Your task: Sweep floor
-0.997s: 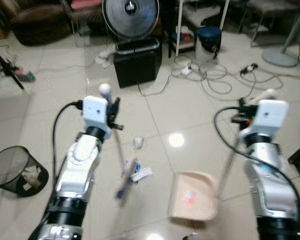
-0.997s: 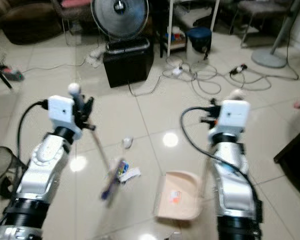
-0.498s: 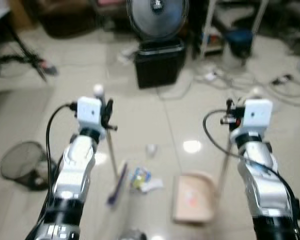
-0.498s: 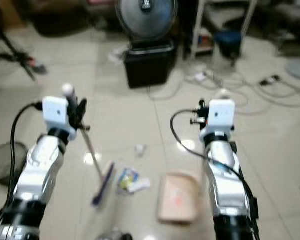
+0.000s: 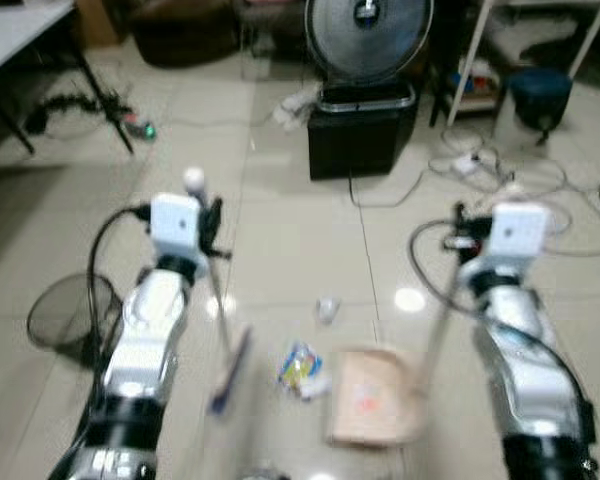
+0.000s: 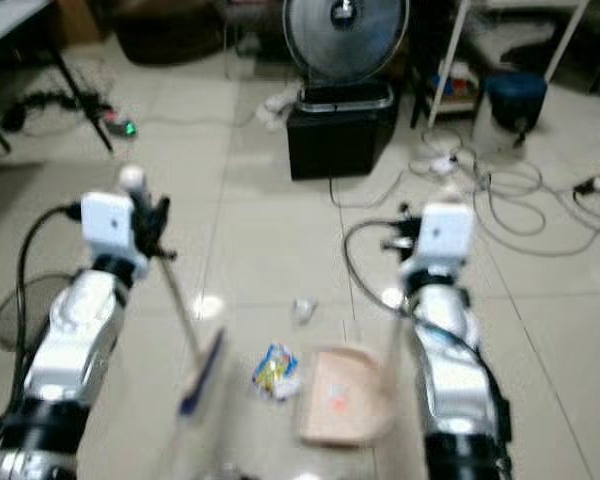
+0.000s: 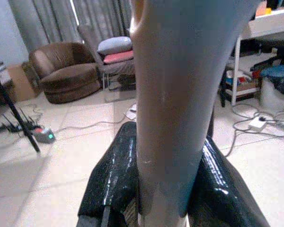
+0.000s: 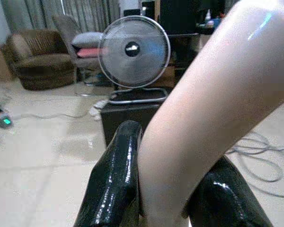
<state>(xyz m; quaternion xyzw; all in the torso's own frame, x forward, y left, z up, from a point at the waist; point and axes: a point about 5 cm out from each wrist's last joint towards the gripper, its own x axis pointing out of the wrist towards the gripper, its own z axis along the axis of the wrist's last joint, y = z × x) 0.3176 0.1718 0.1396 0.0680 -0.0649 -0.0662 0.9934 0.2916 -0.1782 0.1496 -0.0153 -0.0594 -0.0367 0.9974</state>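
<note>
Camera's swung leftward since a second ago, but the left gripper (image 5: 212, 222) still clamps the thin beige-handled broom (image 5: 223, 340) and the right gripper (image 6: 408, 232) the beige plastic dustpan (image 5: 365, 397), crumpled wrapper litter (image 5: 302, 368) sitting lower centre between them, unswept.

Two silver jointed arms, left arm (image 5: 145, 340) and right arm (image 5: 525, 355), each with a white boxy wrist block, looping black cable, glossy black fingers (image 7: 111, 179) (rounded, smooth; no markings legible).
</note>
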